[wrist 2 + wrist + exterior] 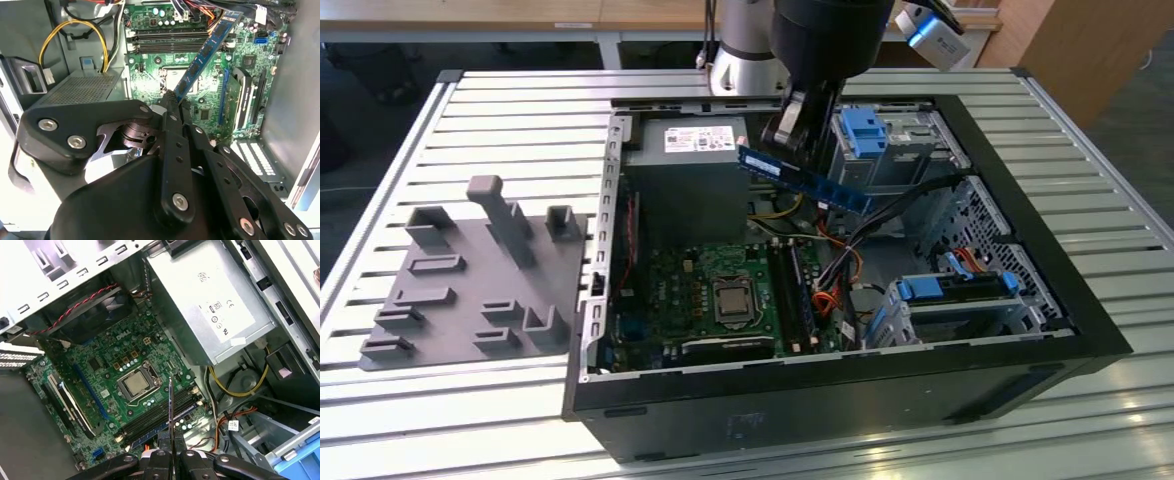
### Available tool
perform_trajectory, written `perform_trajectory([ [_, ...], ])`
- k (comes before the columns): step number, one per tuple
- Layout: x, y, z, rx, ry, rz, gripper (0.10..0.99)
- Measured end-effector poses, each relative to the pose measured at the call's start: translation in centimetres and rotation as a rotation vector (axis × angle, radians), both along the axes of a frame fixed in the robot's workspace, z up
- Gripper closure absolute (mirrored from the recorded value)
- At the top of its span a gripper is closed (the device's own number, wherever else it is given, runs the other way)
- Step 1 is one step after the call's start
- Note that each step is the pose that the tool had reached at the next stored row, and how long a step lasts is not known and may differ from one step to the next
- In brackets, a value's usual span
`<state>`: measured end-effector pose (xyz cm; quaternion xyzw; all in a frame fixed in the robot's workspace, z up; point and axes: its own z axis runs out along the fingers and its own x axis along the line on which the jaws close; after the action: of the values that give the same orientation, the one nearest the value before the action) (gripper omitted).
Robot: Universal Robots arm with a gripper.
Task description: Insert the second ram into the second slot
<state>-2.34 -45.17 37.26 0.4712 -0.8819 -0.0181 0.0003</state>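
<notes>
A white printed label (pixel 700 139) is seen at the far edge of the power supply (pixel 678 190) in the exterior view. In the first wrist view, certification marks (pixel 216 315) are printed on the power supply's side, white lettering (pixel 116 341) on the motherboard (pixel 95 365), and a small white tag (pixel 233 425) is carried by a cable. None is read off.

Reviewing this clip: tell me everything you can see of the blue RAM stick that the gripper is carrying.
The second ram is a long, thin, flat blue circuit stick with a row of dark chips on its face. The gripper is shut on it near the middle, and nothing else touches it. It hangs in the air over the open computer case, above the motherboard. In the first wrist view it appears edge-on, over the memory slots.
</notes>
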Motion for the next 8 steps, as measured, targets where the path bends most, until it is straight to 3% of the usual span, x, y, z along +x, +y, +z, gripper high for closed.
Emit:
perform_trajectory([
  [8, 0.00, 0.00, 0.00, 0.000, 0.0000, -0.060, 0.949],
])
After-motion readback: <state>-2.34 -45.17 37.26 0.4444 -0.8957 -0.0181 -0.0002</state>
